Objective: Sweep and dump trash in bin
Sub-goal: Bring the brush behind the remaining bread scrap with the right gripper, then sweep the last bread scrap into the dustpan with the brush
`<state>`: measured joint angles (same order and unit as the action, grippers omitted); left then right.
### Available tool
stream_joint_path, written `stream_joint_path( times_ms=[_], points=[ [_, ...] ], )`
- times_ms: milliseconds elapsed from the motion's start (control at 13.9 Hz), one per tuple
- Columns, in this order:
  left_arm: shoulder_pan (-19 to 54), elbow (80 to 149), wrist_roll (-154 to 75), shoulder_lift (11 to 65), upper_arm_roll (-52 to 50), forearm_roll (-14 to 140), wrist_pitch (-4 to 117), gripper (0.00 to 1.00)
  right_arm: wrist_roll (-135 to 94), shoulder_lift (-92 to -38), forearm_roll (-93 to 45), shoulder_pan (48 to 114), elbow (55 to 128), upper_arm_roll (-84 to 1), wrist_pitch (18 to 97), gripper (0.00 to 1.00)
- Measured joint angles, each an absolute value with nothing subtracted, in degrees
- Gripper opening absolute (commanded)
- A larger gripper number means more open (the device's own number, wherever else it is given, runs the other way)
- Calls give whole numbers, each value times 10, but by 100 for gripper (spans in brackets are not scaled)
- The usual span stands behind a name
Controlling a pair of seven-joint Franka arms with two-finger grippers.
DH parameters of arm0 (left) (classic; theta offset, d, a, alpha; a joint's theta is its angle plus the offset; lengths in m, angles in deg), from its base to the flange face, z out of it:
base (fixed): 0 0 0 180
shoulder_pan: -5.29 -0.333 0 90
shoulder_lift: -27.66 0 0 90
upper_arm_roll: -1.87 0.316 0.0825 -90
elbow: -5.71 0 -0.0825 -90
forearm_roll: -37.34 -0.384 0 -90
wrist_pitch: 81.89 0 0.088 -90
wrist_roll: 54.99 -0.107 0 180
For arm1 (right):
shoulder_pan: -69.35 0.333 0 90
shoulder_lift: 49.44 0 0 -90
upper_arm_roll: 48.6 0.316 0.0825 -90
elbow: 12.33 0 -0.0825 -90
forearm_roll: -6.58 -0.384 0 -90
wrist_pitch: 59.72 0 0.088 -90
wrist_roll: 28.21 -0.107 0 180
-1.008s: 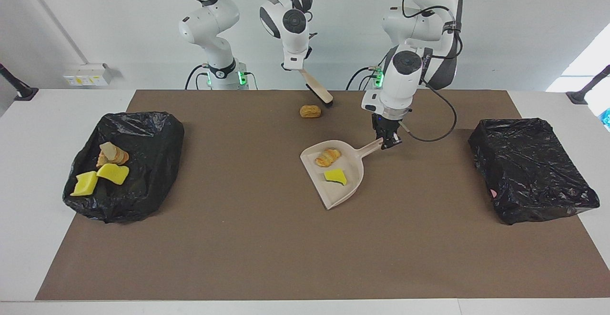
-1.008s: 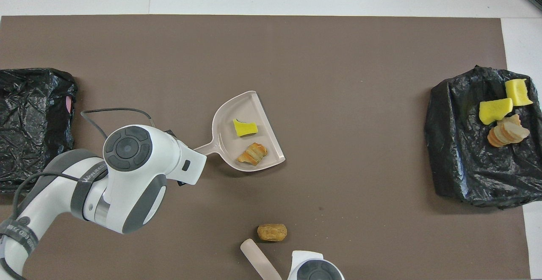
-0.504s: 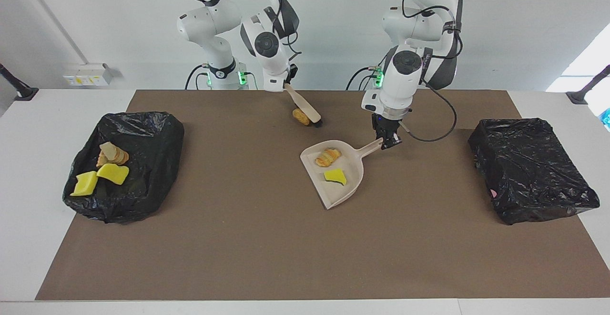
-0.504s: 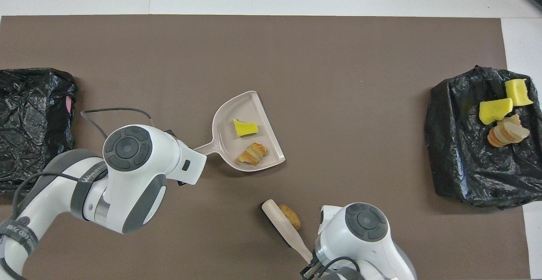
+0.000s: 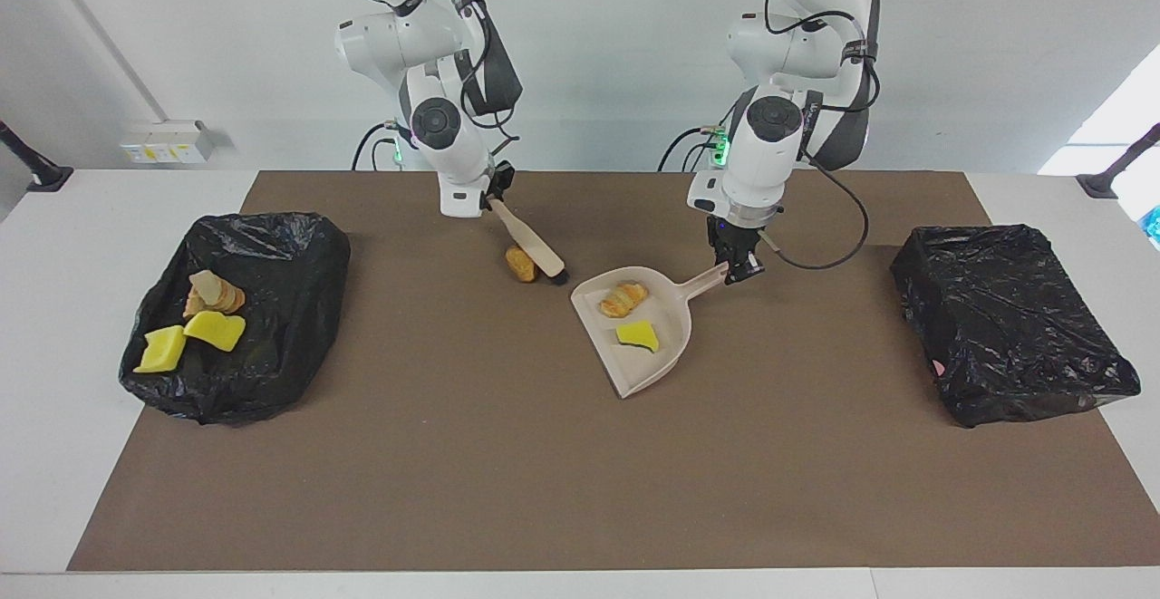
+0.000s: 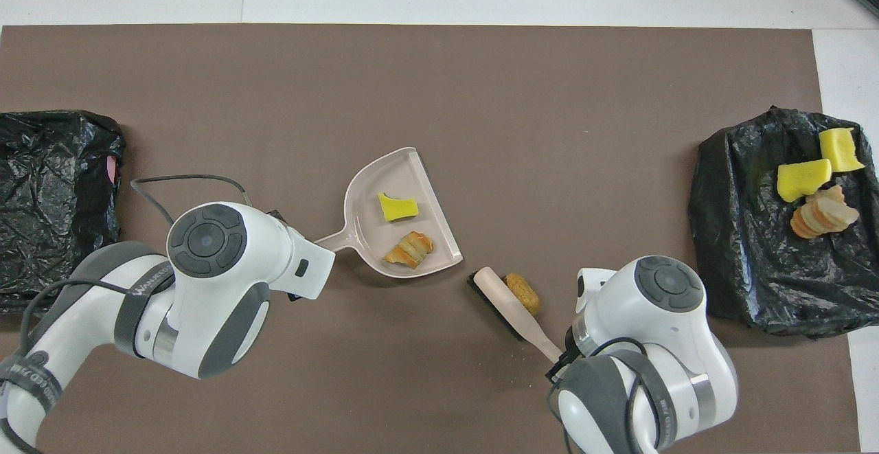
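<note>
Looking across the brown mat [image 5: 580,454], I take the dustpan [image 5: 675,345] as my landmark, since it has not stirred in the last second; it lies flat near the middle of the mat with its open mouth turned toward the right arm's end of the table. At that end sits the black-bagged bin [image 5: 299,273], already holding two yellow sponge pieces [image 5: 190,338] and a sliced bread chunk [image 5: 216,293]. A second black bag [image 5: 1010,318] sits well apart from the dustpan toward the left arm's end.

The left gripper [image 5: 739,271] is clamped shut on the dustpan's handle and simply waits there. The right gripper [image 5: 494,196] is closed tight on the handle of the brush [image 5: 530,250], and this is what has changed: a second ago the brush hung up near the robots, and it has since swept down and along, its bristle end now on the mat just beside the dustpan's mouth.

The round bread-like lump [image 5: 519,264] has travelled with it. It now lies against the brush, on the face turned away from the dustpan, near the mouth but not in it. Inside the dustpan rest a croissant-like chunk [image 5: 623,298] and a green-backed sponge piece [image 5: 638,335].

I judge the sweep has closed the distance, but the brush stands between lump and dustpan, so it likely needs repositioning before pushing the lump in.
</note>
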<state>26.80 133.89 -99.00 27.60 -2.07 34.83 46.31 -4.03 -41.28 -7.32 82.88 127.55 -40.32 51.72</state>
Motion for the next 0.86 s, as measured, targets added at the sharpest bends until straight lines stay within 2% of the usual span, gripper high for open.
stream_joint_path(
  times_ms=[288,576,864],
  points=[
    [268,1339,-990,276,-22,348,463,0,-40,-429,-56,803,1223,-403,508,0],
    [269,1340,-1001,276,-22,348,463,0,-42,-440,-52,751,1147,-404,438,0],
    [296,1341,-1050,276,-27,348,463,0,-77,-458,-29,680,1135,-406,432,0]
  ],
)
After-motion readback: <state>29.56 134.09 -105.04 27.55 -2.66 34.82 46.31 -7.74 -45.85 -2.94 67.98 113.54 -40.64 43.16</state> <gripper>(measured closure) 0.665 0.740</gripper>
